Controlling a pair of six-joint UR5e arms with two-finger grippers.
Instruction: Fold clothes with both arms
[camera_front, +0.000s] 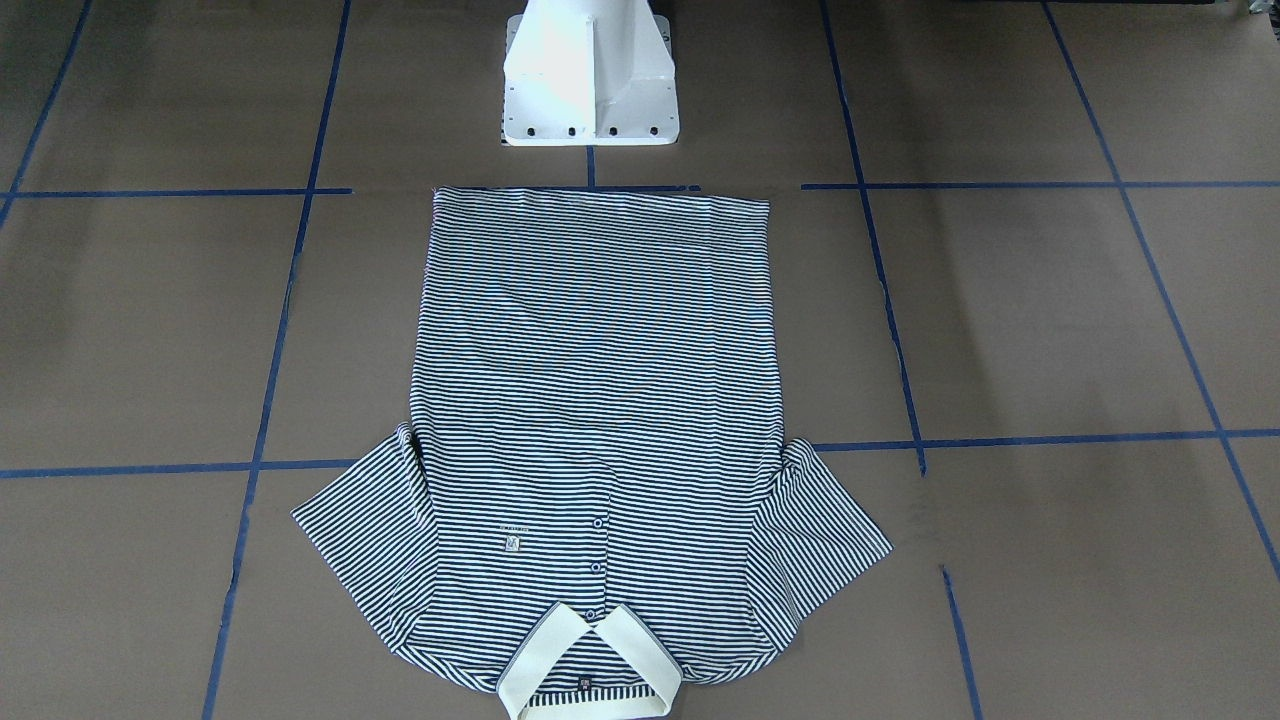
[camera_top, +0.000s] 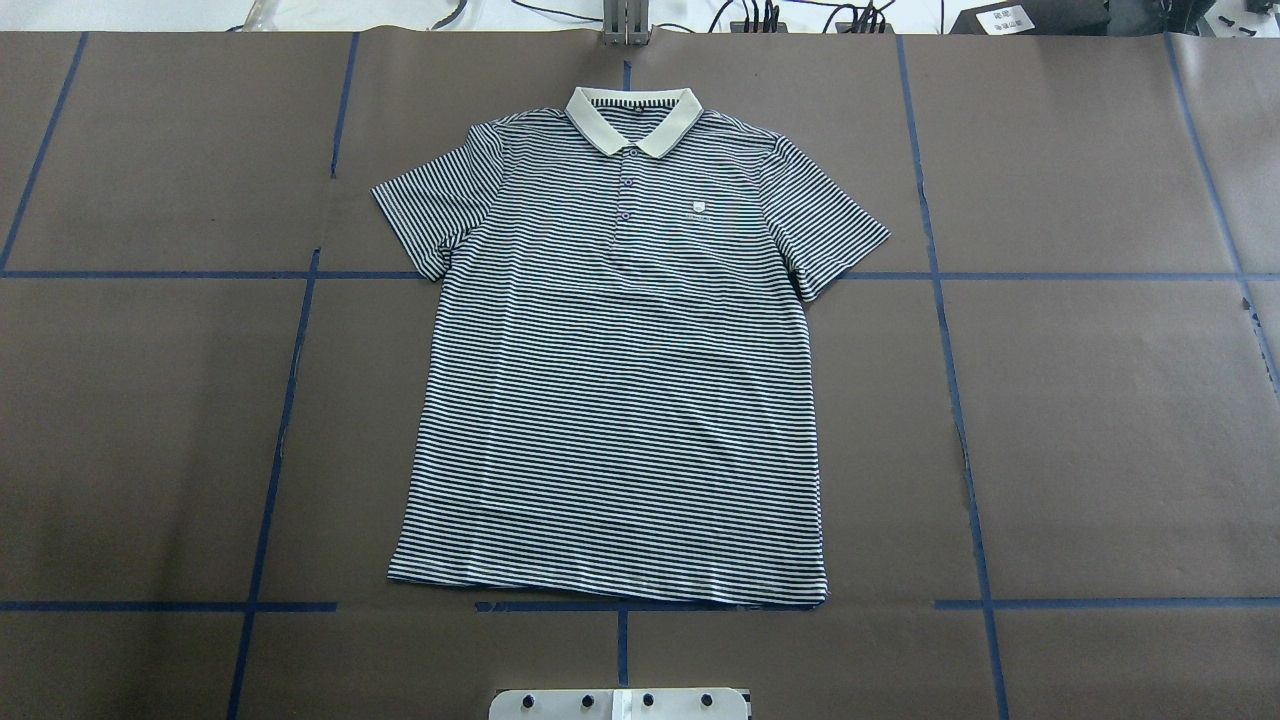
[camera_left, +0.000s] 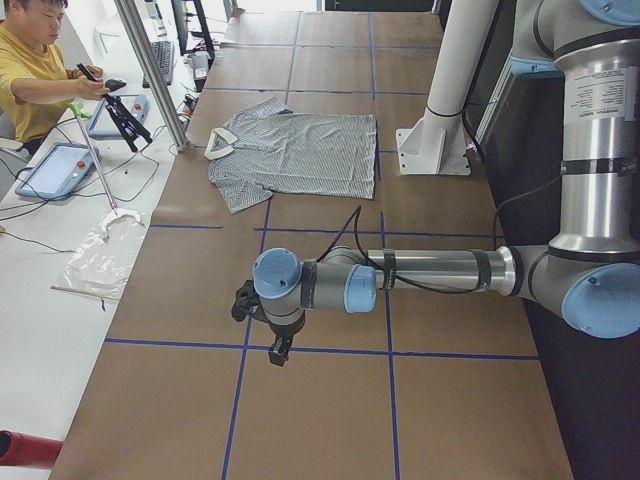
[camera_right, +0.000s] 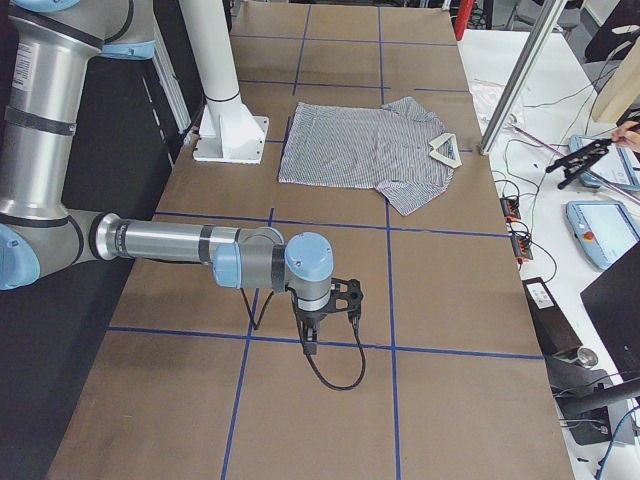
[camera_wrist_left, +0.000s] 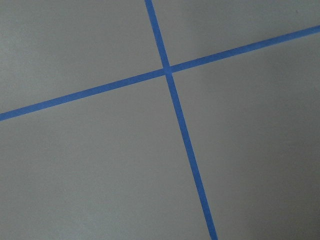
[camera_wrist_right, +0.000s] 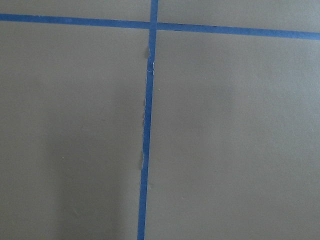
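The shirt (camera_top: 620, 380) lies flat and face up in the middle of the surface (camera_top: 1100, 430), with both short sleeves spread out to the sides. Its cream collar (camera_top: 632, 118) is close to the far edge, and its hem runs straight along the near edge, just in front of the white pedestal (camera_front: 590, 75). We see the buttons done up below the collar and a small logo on the chest. Blue tape lines (camera_top: 940, 275) cross the brown surface, and some of them pass under the cloth.

The left arm (camera_left: 430, 270) reaches out low over the robot's left end of the surface, well apart from the shirt, with its jaws pointing down above a tape line. The right arm (camera_right: 160, 242) does the same over the right end. Both pairs of jaws are wide open; they show only in the side views. Both wrist cameras look down on bare surface and tape.

A person in a yellow top (camera_left: 35, 70) sits at the bench beyond the far edge
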